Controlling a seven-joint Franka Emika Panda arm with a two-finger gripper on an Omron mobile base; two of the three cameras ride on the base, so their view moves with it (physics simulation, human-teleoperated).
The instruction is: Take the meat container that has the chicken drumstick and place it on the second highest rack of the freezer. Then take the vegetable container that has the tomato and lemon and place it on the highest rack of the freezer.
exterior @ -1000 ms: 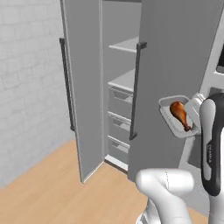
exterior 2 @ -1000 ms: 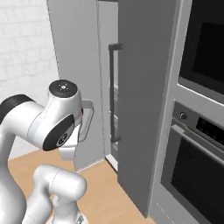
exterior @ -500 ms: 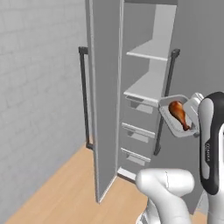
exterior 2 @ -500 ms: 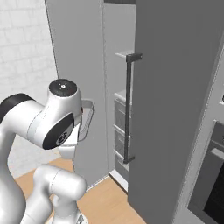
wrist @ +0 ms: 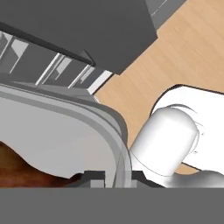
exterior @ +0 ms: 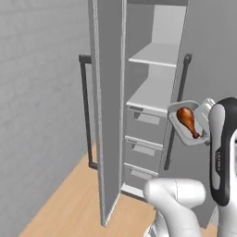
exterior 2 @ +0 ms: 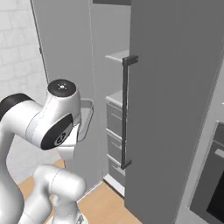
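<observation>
Left base view: freezer [exterior: 139, 115] stands open, its left door [exterior: 109, 106] swung out edge-on toward the camera, dark vertical handle [exterior: 84, 111] on it. Inside, the highest rack [exterior: 157, 54] and below it the second rack [exterior: 150, 95], both pale and bare, grey drawers [exterior: 143, 148] under them. The meat container [exterior: 187, 122] is up in the air in front of the open compartment, right of the drawers and about level with the second rack, tilted with its open face toward the camera; chicken drumstick [exterior: 187, 119] lies in it, bone end pointing down-right. Container sits against the white arm at right; gripper's white hand shows at the tray's right edge here. Right base view: meat container [exterior 2: 86, 118] seen edge-on behind the arm's big joint, left of the freezer's drawers; the right door's dark handle [exterior 2: 125, 111] runs down the middle, an oven [exterior 2: 210, 183] at far right. Hand view: gripper [wrist: 114, 175] fingers clamped together on the meat container's rim [wrist: 111, 131], the tray's pale floor and the drumstick's brown skin [wrist: 26, 173] at lower left, wooden floor [wrist: 175, 57] beyond.
</observation>
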